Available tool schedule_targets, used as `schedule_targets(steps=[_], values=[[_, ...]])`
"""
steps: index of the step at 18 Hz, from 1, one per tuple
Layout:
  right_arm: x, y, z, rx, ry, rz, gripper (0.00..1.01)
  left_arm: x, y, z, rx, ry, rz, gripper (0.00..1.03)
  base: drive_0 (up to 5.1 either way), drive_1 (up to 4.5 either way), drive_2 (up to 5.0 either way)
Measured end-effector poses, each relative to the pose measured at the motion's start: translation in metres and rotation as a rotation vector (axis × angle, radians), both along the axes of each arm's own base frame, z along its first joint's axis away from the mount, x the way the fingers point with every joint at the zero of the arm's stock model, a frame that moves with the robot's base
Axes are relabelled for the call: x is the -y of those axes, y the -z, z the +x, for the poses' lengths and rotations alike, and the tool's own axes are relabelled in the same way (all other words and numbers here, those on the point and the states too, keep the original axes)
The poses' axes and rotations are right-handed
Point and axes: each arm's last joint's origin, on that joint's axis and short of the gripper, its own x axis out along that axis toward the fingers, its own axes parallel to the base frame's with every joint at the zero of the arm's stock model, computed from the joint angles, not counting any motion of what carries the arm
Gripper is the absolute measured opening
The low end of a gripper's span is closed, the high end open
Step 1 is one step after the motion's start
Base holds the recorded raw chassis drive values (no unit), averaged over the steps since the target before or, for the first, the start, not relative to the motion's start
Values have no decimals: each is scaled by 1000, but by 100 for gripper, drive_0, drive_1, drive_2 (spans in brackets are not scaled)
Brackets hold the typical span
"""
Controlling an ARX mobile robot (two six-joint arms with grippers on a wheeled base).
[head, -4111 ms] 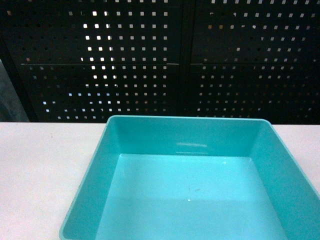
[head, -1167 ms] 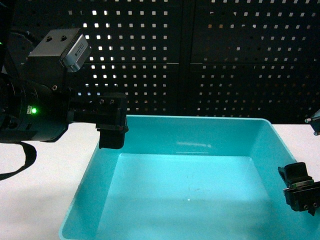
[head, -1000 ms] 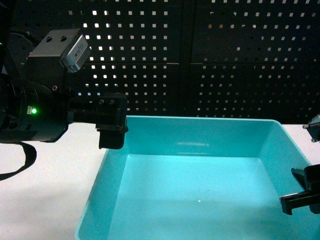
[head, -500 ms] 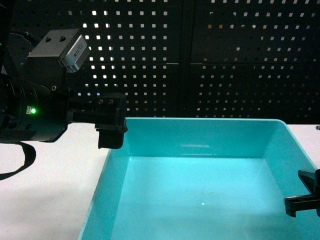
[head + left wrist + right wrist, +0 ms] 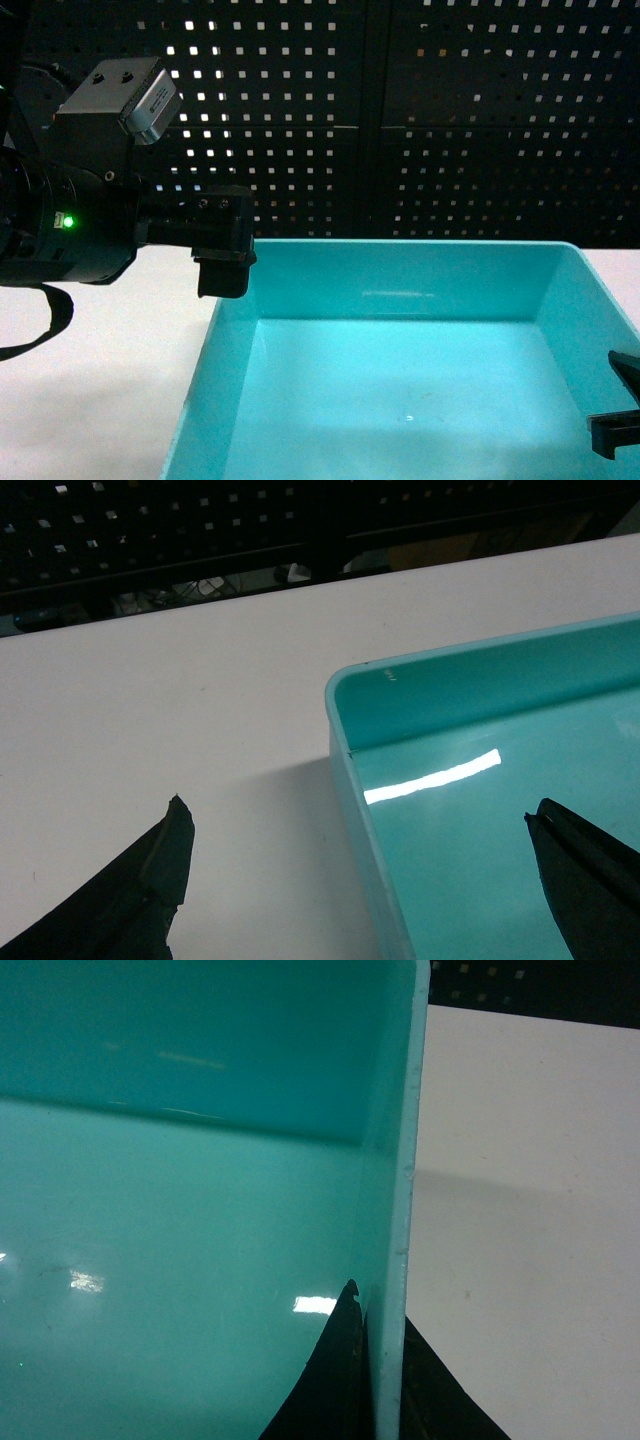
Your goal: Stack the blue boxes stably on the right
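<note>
One blue box (image 5: 400,285), a shallow turquoise tub, fills the lower middle and right of the head view and holds nothing. My right gripper (image 5: 615,420) grips its right wall; in the right wrist view the gripper (image 5: 385,1312) is shut on the blue box (image 5: 200,1210), one finger inside the wall and one outside. My left gripper (image 5: 222,272) hangs above the box's far left corner. Seen from the left wrist, that gripper (image 5: 358,822) is open wide, its fingers straddling the left wall of the box (image 5: 480,680) without touching it.
The box rests on a white table (image 5: 100,380), which also shows beside it (image 5: 200,680) and to its right (image 5: 530,1210). A black perforated panel (image 5: 450,120) closes off the back. The left arm's bulky body (image 5: 70,230) fills the left side.
The box has slid to the right with the right gripper clamped on its wall; that gripper has moved right and lower in view. The left arm has come into view.
</note>
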Motion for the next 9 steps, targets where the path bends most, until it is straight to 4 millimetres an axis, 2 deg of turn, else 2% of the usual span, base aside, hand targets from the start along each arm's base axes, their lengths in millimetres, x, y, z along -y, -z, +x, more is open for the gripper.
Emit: schedule_targets(steps=[2,4,9], values=[[6,2,-9,-2,14,3,2,-6,1,1,30,-10,7,98,0,0,0],[8,4,-10,0,17,4,2,-9,8,-3,-15,-22,26,98,0,0,0],[-1,7,-12,13,-5,-19,2,15,13,-16,-94,35,24,98,0,0,0]])
